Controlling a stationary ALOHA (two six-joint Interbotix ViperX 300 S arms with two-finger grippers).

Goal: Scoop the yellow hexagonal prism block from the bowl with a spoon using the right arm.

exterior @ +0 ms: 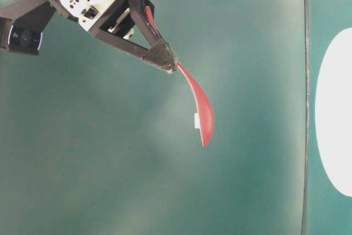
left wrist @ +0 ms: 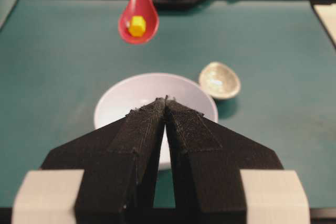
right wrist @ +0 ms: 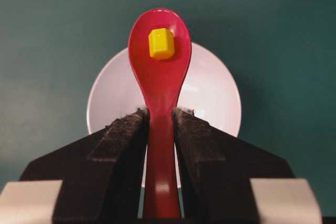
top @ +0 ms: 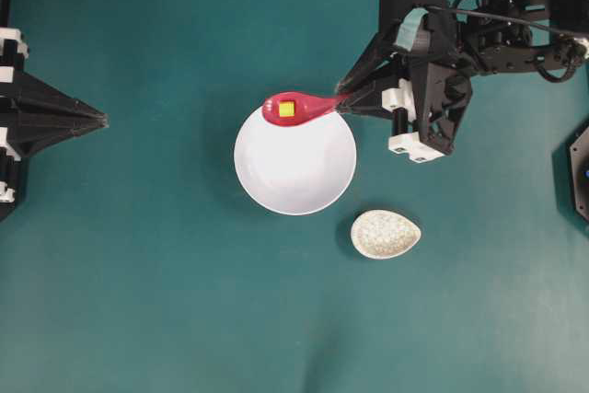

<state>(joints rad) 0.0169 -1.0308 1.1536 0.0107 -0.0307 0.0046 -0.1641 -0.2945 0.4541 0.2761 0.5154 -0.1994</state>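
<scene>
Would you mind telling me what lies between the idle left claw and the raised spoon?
The white bowl, seen in the left wrist view beyond the left claw, below the spoon.

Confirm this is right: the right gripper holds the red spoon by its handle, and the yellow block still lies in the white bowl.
Wrong on the block. The yellow block lies in the red spoon, not the white bowl; the right wrist view shows it. The right gripper does hold the handle.

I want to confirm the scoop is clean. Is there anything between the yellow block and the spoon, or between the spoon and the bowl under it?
Nothing visible. The yellow block lies directly in the spoon, which the right gripper holds by the handle above the bowl. The bowl looks empty, and the speckled spoon rest sits apart beside it.
</scene>
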